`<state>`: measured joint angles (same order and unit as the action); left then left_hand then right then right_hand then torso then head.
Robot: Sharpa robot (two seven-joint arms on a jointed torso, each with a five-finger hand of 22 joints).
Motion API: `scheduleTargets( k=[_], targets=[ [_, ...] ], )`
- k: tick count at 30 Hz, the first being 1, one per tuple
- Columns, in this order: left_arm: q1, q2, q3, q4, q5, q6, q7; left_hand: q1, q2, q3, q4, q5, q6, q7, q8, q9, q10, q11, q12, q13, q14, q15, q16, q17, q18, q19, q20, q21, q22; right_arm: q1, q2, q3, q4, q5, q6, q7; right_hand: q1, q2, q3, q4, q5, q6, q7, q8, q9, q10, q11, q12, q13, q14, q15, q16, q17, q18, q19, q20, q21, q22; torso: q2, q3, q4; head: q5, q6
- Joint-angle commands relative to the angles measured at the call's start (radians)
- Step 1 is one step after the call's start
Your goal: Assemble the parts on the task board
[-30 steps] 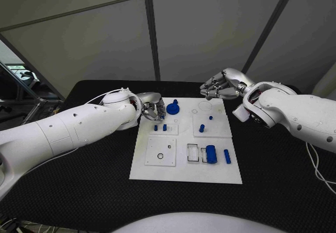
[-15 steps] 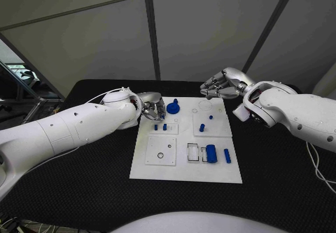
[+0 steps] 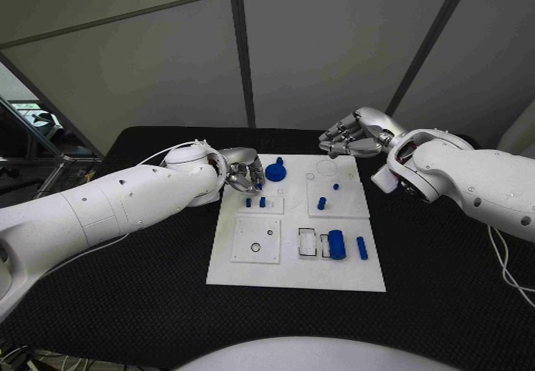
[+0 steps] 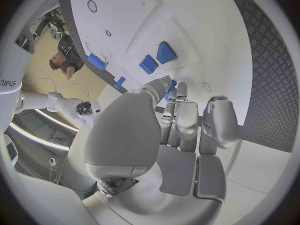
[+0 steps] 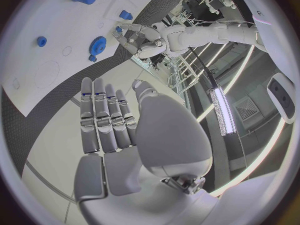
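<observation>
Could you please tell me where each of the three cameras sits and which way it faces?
Head view: on the head, looking down at the task board; both arms, left hand, right hand.
Left wrist view: behind the left hand, facing the board.
Right wrist view: behind the right hand, facing the board.
Shared: head and right wrist views both show the blue gear.

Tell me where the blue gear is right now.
In the head view, the blue gear lies at the far left of the task board, just beside the left hand and left of an empty round recess.
</observation>
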<state>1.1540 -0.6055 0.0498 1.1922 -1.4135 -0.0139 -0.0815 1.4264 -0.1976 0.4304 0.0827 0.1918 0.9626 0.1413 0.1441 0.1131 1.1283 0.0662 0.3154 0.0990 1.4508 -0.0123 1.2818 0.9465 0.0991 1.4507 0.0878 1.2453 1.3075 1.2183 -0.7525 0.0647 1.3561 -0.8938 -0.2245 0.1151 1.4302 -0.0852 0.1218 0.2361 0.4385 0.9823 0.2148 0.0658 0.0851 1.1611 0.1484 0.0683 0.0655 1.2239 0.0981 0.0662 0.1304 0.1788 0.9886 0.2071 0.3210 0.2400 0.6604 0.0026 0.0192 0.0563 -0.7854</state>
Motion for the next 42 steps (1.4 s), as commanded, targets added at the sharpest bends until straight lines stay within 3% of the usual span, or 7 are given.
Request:
scheduleTargets(
  k=[1, 14, 26, 29, 37, 40, 42],
  targets=[
    [0.001, 0.000, 0.000, 0.000, 0.009, 0.007, -0.005, -0.013, -0.001, 0.002, -0.001, -0.005, -0.009, 0.001, -0.007, -0.002, 0.009, -0.001, -0.007, 0.001, -0.002, -0.003, 0.000, -0.002, -0.025, 0.003, -0.003, 0.002, 0.032, 0.002, 0.000, 0.001, 0.001, -0.003, 0.000, 0.002, -0.006, 0.004, 0.001, -0.004, 0.003, -0.008, -0.001, -0.001, -0.001, -0.007, 0.000, 0.000, 0.000, -0.006, 0.002, -0.002, -0.001, 0.003, 0.005, -0.001, -0.005, -0.001, 0.000, 0.0000, 0.0004, 0.000, 0.000],
    [-0.001, -0.010, 0.000, 0.005, 0.010, 0.005, -0.012, -0.015, -0.009, -0.006, -0.003, -0.005, -0.052, 0.004, -0.040, -0.019, 0.015, -0.002, -0.024, 0.002, -0.003, -0.004, 0.000, -0.007, -0.025, 0.004, -0.004, 0.001, 0.034, 0.002, -0.003, 0.000, -0.004, -0.012, 0.008, -0.011, -0.007, 0.001, 0.001, -0.005, 0.003, -0.011, 0.001, -0.002, -0.002, -0.010, 0.001, -0.001, -0.001, -0.010, 0.003, -0.003, -0.003, 0.002, 0.004, 0.000, -0.007, -0.002, -0.001, -0.0005, 0.0000, -0.001, 0.002],
    [-0.001, -0.036, 0.003, 0.014, 0.025, -0.037, -0.018, -0.032, -0.014, -0.092, 0.023, -0.004, -0.107, 0.003, -0.073, -0.043, -0.014, 0.005, -0.057, 0.004, -0.014, 0.002, -0.010, -0.037, -0.019, -0.008, -0.001, -0.033, 0.016, 0.002, -0.006, 0.000, -0.036, -0.128, 0.021, -0.057, 0.009, -0.009, 0.005, -0.023, -0.007, -0.008, 0.000, 0.000, 0.000, -0.017, 0.001, -0.001, -0.001, -0.008, 0.002, 0.001, -0.006, 0.003, 0.008, -0.001, -0.011, -0.005, 0.000, -0.0018, -0.0004, -0.004, 0.005],
    [-0.001, -0.044, 0.011, 0.018, 0.036, -0.047, -0.017, -0.028, -0.010, -0.106, 0.026, -0.004, -0.108, 0.004, -0.072, -0.044, -0.021, 0.007, -0.061, 0.004, -0.016, 0.003, -0.012, -0.043, -0.018, -0.010, 0.001, -0.041, 0.012, 0.001, -0.008, 0.000, -0.046, -0.177, 0.021, -0.072, 0.034, -0.007, 0.022, -0.043, -0.025, 0.011, -0.008, 0.007, 0.004, -0.010, -0.007, 0.001, 0.000, 0.027, -0.010, 0.016, -0.002, 0.006, 0.032, -0.012, 0.003, 0.001, -0.001, -0.0024, -0.0001, -0.005, 0.007],
    [0.001, -0.094, 0.036, 0.039, 0.162, -0.083, -0.004, -0.010, 0.012, -0.124, 0.035, -0.003, -0.079, 0.015, -0.056, -0.041, -0.043, 0.016, -0.072, 0.005, -0.050, 0.011, -0.064, -0.140, -0.005, -0.037, 0.008, -0.110, -0.032, -0.005, -0.024, 0.000, -0.048, -0.379, 0.037, -0.114, 0.079, -0.014, 0.066, -0.094, -0.082, 0.082, -0.050, 0.019, 0.013, 0.067, -0.057, 0.017, 0.003, 0.264, -0.087, 0.145, 0.073, 0.005, 0.181, -0.091, 0.159, 0.093, -0.001, -0.0003, -0.0008, -0.014, 0.014],
    [0.003, -0.126, 0.040, 0.051, 0.290, -0.100, 0.015, 0.000, 0.023, -0.115, 0.037, -0.002, -0.051, 0.019, -0.040, -0.038, -0.041, 0.020, -0.070, 0.006, -0.061, 0.015, -0.086, -0.177, 0.005, -0.054, 0.011, -0.157, -0.062, -0.011, -0.034, 0.000, -0.033, -0.480, 0.046, -0.134, 0.075, -0.025, 0.083, -0.102, -0.093, 0.099, -0.061, 0.012, 0.012, 0.087, -0.067, 0.010, 0.002, 0.285, -0.102, 0.217, 0.124, 0.001, 0.193, -0.110, 0.233, 0.147, -0.001, 0.0002, -0.0016, -0.033, 0.018],
    [0.004, -0.148, 0.042, 0.064, 0.396, -0.121, 0.038, 0.006, 0.029, -0.105, 0.038, -0.002, -0.029, 0.022, -0.028, -0.037, -0.046, 0.029, -0.069, 0.006, -0.105, 0.020, -0.153, -0.289, 0.023, -0.096, 0.016, -0.257, -0.127, -0.016, -0.043, 0.000, -0.018, -0.549, 0.054, -0.150, 0.070, -0.029, 0.104, -0.106, -0.097, 0.107, -0.065, 0.005, 0.010, 0.097, -0.069, 0.003, 0.002, 0.281, -0.106, 0.268, 0.164, -0.002, 0.174, -0.116, 0.282, 0.189, -0.001, 0.0009, -0.0009, -0.049, 0.020]
  ],
)
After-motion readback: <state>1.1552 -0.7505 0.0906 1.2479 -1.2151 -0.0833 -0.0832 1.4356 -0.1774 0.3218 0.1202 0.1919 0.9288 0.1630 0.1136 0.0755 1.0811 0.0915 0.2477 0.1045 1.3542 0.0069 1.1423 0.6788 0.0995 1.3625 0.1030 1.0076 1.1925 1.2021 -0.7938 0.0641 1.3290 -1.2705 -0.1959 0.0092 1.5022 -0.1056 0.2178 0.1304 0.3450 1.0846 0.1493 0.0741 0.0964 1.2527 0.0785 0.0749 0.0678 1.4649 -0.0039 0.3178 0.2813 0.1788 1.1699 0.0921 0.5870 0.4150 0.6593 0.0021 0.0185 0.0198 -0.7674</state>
